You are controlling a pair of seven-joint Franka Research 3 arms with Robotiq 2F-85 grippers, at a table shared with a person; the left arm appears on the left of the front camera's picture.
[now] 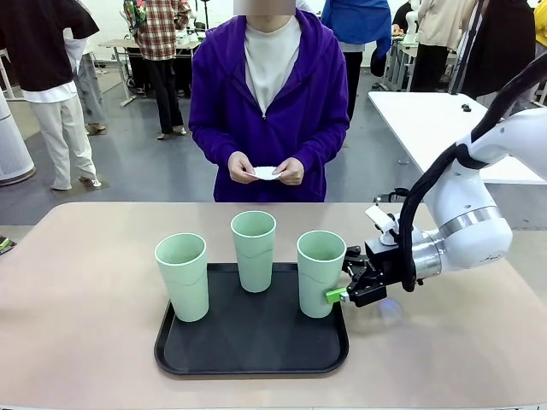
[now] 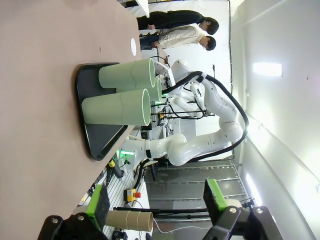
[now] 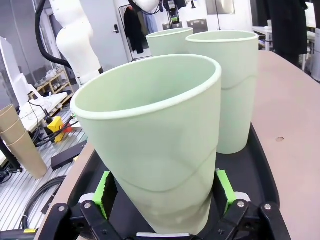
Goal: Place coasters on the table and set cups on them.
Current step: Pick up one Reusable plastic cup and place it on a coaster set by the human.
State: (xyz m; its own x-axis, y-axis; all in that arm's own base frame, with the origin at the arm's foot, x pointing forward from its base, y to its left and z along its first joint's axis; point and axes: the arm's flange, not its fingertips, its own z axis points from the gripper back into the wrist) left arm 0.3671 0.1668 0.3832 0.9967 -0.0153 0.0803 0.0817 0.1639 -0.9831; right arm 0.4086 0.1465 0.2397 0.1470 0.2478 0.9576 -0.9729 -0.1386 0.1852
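Worktop [image 1: 85,325]: beige-pink with rounded corners; a black tray [image 1: 248,352] lies on it near the robot's side.
Cups: three tall, tapered, mint-green tumblers stand upright on the tray: left cup [image 1: 182,278], middle cup [image 1: 254,250], right cup [image 1: 320,273].
Right gripper [image 3: 164,195]: you see its green pads open around the right cup's lower wall, one on each side.
Left gripper [image 2: 156,202]: jaws wide apart, holding nothing.
Coaster [image 1: 267,173]: white, held in both of the person's hands beyond the far edge.
Obstruction: the middle cup stands close beside the right one.
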